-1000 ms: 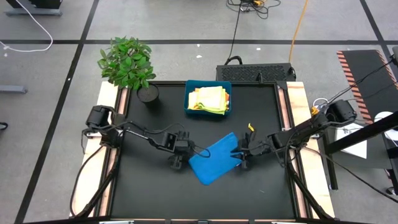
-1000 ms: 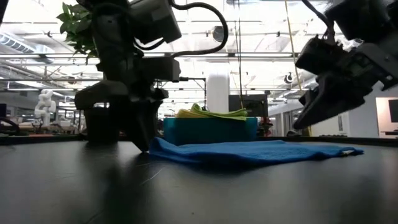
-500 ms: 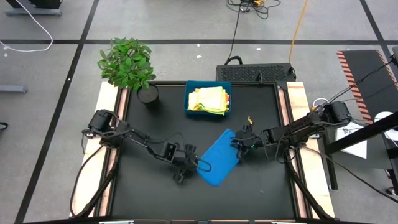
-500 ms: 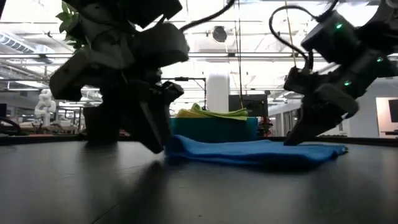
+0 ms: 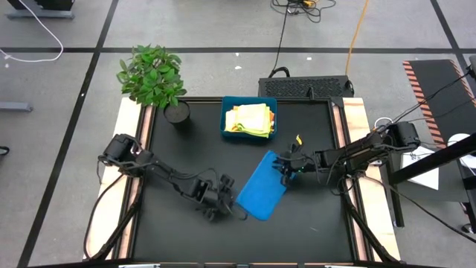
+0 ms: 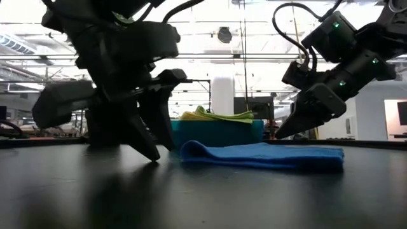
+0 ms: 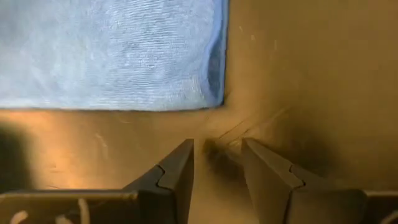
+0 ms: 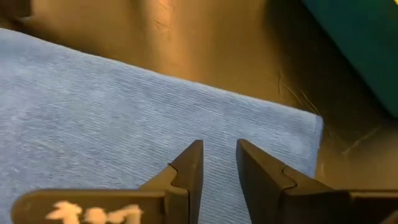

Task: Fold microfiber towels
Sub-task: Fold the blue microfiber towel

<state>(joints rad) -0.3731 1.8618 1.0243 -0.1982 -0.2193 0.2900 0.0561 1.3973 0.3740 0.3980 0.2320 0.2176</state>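
One blue towel (image 5: pixel 261 195) mid-bench, folded flat; left gripper (image 5: pixel 221 209) and right gripper (image 5: pixel 285 168) flank it, both parted, empty.

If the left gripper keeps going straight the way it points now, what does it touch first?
Most likely bare table, then the blue towel. In its wrist view the left gripper is open over the dark tabletop, with the towel's corner just ahead, slightly to one side. Depth is hard to judge there.
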